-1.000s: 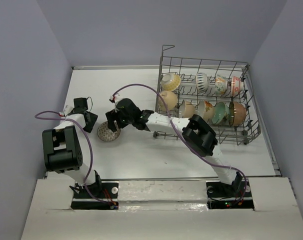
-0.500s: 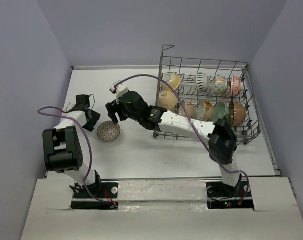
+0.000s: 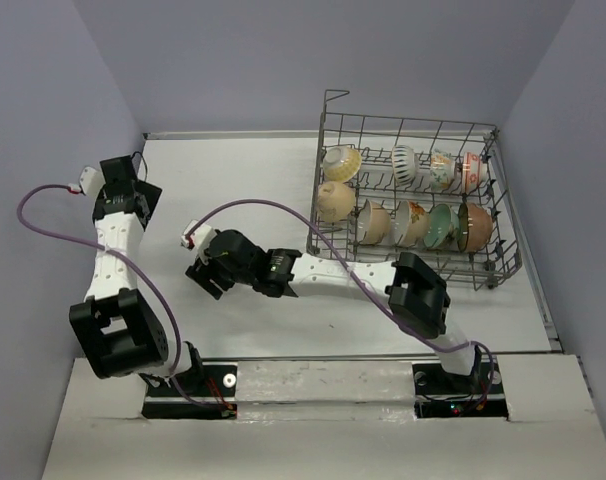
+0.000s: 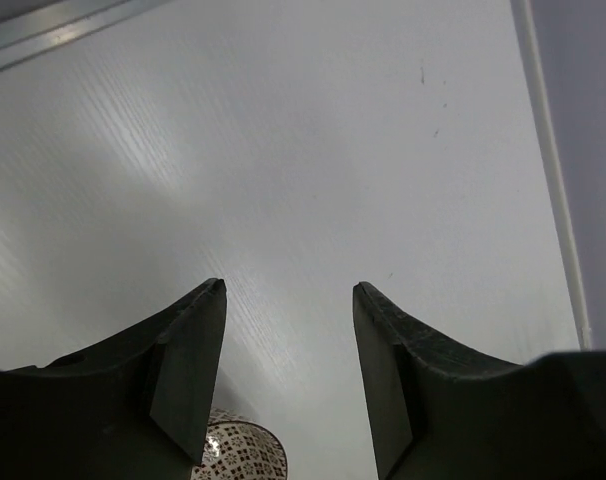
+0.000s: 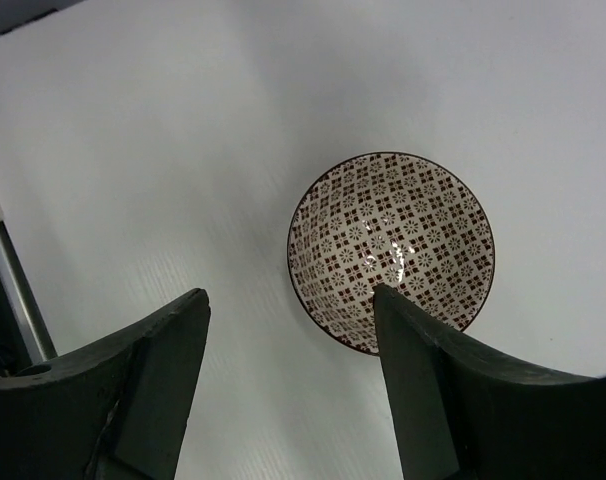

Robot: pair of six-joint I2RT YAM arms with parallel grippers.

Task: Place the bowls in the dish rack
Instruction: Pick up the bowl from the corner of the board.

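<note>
The right tool (image 5: 288, 295) hangs open over a patterned bowl (image 5: 391, 252).
Its jaws stand apart, touching nothing; the bowl sits on the tabletop (image 5: 133, 120), left of the dish rack (image 3: 411, 122). The left tool (image 4: 288, 290) gapes empty too.

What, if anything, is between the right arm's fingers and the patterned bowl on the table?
Nothing visible. The right arm's open fingers hang over the white table, and the patterned bowl lies upright and uncovered just below them.

no legible text, label, brand, number or sign appears in any view. the patterned bowl (image 5: 391, 250) carries only a repeating star-and-diamond motif in dark red, no characters.
</note>
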